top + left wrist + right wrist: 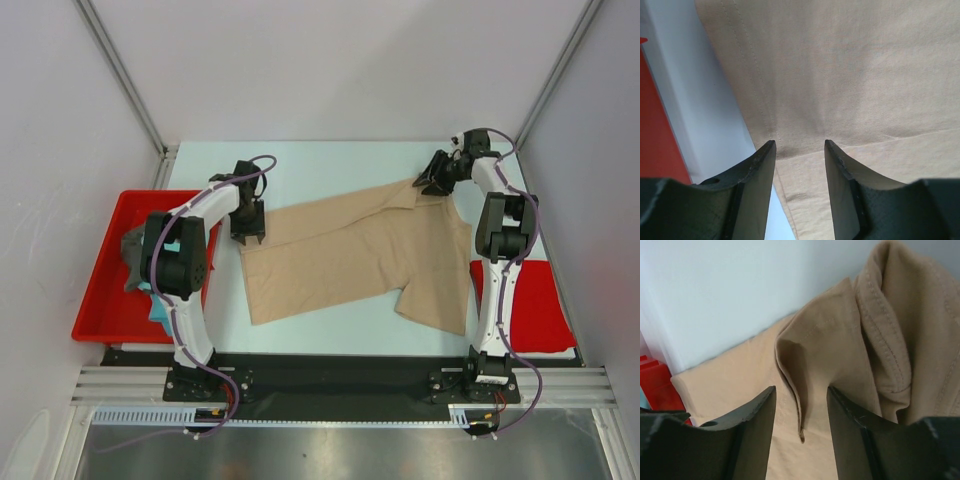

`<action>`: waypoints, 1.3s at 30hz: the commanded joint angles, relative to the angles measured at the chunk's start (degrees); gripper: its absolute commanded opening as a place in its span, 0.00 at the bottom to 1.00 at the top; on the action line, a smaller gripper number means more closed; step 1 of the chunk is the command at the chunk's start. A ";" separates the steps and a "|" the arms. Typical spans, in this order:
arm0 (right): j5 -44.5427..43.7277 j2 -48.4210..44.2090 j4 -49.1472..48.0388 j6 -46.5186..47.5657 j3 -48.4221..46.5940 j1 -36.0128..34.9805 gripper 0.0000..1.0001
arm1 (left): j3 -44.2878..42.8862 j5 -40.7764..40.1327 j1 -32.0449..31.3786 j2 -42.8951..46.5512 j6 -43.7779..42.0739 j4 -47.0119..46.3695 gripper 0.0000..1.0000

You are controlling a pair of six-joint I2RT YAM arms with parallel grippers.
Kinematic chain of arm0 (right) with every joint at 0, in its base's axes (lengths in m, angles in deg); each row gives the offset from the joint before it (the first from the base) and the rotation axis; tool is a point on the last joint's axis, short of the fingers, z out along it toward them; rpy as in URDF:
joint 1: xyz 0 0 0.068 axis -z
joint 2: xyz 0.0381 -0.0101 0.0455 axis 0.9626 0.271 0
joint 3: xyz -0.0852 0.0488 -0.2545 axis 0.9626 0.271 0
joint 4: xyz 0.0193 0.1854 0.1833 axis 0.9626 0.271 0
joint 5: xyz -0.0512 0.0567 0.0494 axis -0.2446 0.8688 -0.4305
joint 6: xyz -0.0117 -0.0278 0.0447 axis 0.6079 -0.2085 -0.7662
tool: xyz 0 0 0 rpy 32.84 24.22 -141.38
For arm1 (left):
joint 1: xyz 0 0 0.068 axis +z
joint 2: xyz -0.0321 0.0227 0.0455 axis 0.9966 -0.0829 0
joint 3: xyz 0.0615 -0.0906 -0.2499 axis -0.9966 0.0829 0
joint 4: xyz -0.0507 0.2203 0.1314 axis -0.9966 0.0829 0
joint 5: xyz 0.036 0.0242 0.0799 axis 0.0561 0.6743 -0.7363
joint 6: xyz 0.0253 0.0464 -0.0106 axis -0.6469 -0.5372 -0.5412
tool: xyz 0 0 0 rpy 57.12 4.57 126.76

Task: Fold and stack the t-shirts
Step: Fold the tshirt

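Observation:
The large tan-beige t-shirt (360, 255) lies partly folded across the middle of the table. My left gripper (247, 235) hovers at the shirt's left edge, its jaws open over a doubled hem (805, 165) with nothing pinched. Over the shirt's far right corner near the collar, my right gripper (432, 183) is also open. A raised fold of tan cloth (805, 385) stands between its fingers (752, 425) and touches neither one. The dark grey t-shirt (133, 252) and the teal t-shirt (160, 308) lie in the red tray, partly hidden by my left arm.
The red tray (100, 300) sits at the table's left edge, close beside my left arm. A flat red mat (540, 300) lies at the right behind my right arm. Pale blue tabletop (330, 170) shows beyond the shirt, with white walls all round.

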 commanded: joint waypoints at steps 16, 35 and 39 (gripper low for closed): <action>6.69 1.47 -8.91 -11.33 -0.87 -0.67 0.23 | -2.41 0.64 -0.23 -0.02 0.08 0.72 0.49; -6.22 -20.41 -7.33 -39.65 26.63 -0.14 0.00 | 2.51 1.26 -0.23 1.21 0.60 -2.27 0.50; -9.99 -23.49 -4.37 -42.81 29.54 0.39 0.00 | 3.48 1.26 -0.23 1.56 0.52 -2.89 0.49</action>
